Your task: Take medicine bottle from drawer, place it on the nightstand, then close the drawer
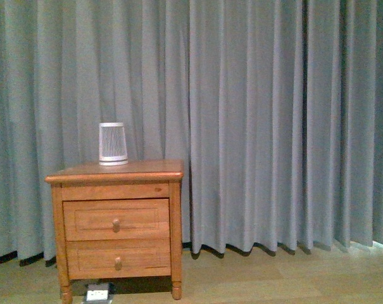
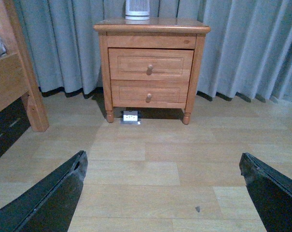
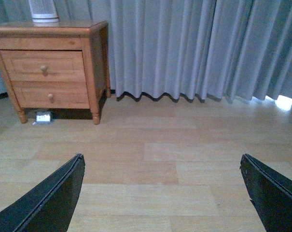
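The knob (image 1: 116, 224) of the shut drawer (image 1: 90, 219), lower left in frame, was to be gripped squarely. Left gripper (image 2: 161, 160) and right gripper (image 3: 161, 160) were held wide open, empty.

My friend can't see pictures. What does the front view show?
A honey-coloured wooden nightstand stands at the left before a grey curtain, its upper drawer and lower drawer shut. A white ribbed cylinder sits on its top, and a small white box lies on the floor beneath.
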Robot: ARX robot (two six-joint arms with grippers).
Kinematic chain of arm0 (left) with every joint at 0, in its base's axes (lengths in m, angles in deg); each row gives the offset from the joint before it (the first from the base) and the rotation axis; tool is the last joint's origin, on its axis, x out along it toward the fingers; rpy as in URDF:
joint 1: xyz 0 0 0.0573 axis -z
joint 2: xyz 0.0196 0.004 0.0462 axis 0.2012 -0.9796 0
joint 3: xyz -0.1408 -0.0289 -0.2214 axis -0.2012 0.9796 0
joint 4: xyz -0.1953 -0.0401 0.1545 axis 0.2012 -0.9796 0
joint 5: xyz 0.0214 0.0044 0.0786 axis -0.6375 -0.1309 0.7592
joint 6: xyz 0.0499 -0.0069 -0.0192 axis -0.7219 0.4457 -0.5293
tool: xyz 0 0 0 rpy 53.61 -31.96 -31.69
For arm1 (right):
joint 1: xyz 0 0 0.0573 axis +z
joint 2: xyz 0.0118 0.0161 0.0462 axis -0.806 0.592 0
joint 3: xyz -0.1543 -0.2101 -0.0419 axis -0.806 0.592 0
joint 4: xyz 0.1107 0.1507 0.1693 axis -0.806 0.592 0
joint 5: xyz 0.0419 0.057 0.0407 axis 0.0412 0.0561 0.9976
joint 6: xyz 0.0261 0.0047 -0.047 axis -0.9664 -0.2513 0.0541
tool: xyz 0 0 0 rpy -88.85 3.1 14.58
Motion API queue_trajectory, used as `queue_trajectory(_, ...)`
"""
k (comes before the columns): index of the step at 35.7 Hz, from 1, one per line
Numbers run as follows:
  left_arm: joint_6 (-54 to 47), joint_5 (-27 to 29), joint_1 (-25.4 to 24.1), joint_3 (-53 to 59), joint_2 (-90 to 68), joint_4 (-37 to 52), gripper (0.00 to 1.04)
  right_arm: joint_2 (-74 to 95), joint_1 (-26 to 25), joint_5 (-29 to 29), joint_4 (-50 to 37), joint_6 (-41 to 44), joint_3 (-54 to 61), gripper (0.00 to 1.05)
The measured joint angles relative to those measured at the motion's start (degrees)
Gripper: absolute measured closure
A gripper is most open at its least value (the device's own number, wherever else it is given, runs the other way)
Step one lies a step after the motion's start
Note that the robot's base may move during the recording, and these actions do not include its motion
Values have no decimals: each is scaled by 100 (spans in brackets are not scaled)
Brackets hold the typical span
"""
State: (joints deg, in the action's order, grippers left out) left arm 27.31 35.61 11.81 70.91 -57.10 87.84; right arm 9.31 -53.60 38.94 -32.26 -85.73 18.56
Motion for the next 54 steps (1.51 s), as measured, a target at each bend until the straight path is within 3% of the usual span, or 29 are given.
queue_trajectory(54,0,4,0,0,0,0,7,0,0,2,0,0,0,7)
